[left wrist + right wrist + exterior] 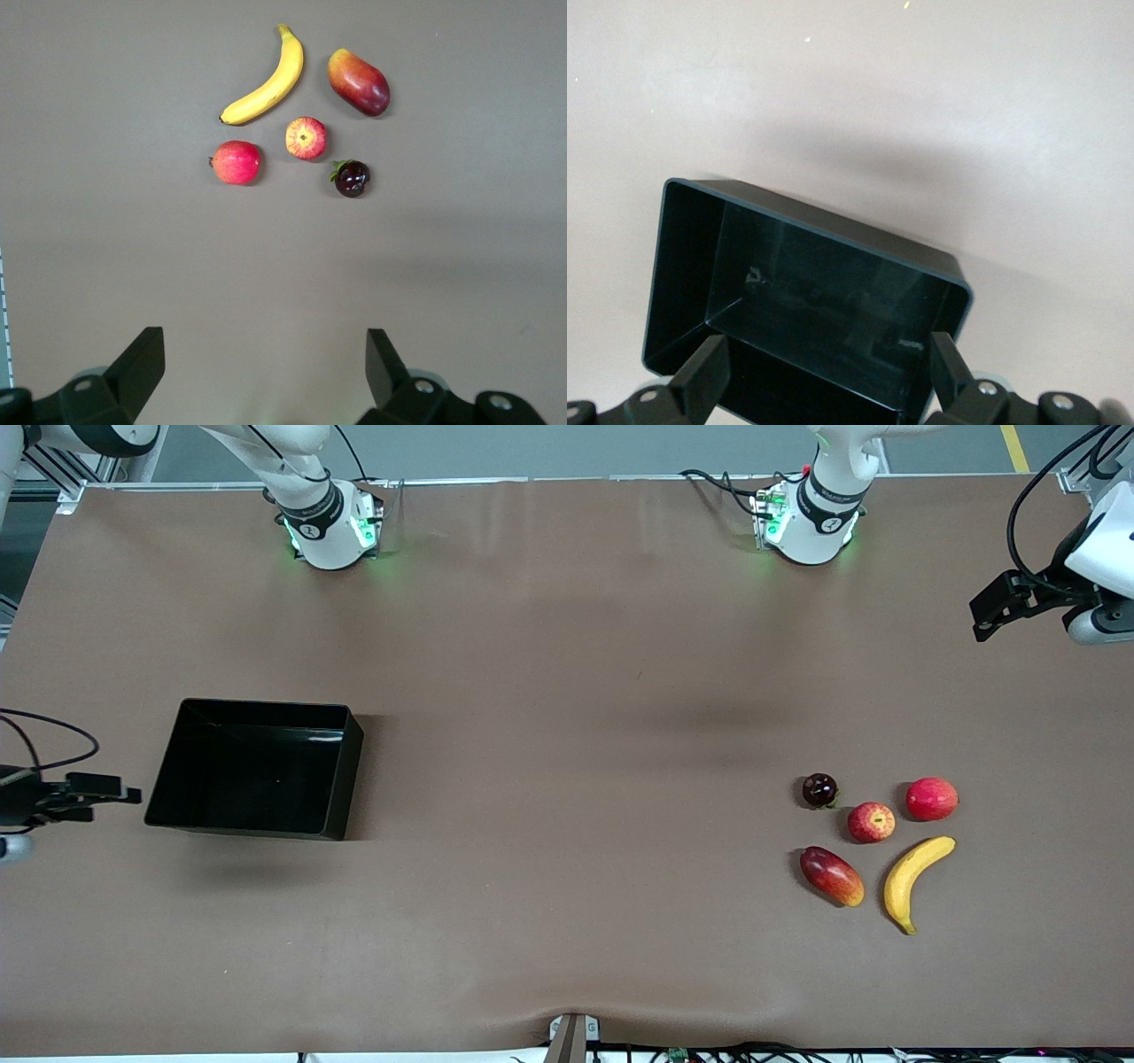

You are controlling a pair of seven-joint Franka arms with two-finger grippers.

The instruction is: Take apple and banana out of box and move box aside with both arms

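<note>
The black box [266, 706] stands open and empty toward the right arm's end of the table; it also shows in the right wrist view [815, 222]. My right gripper [124, 794] [824, 367] is open and empty, held high above the table. The yellow banana [912, 879] [266, 81] and the red apple with yellow patches [871, 822] [306, 138] lie in a fruit cluster toward the left arm's end. My left gripper [982, 615] [266, 359] is open and empty, held above bare table, well apart from the fruits.
In the cluster also lie a red-yellow mango [831, 876] [359, 81], a dark purple round fruit [819, 789] [352, 178] and a plain red round fruit [931, 798] [236, 162]. Brown table surface [567, 779] spans between box and fruits. Arm bases [332, 531] stand along the table edge farthest from the front camera.
</note>
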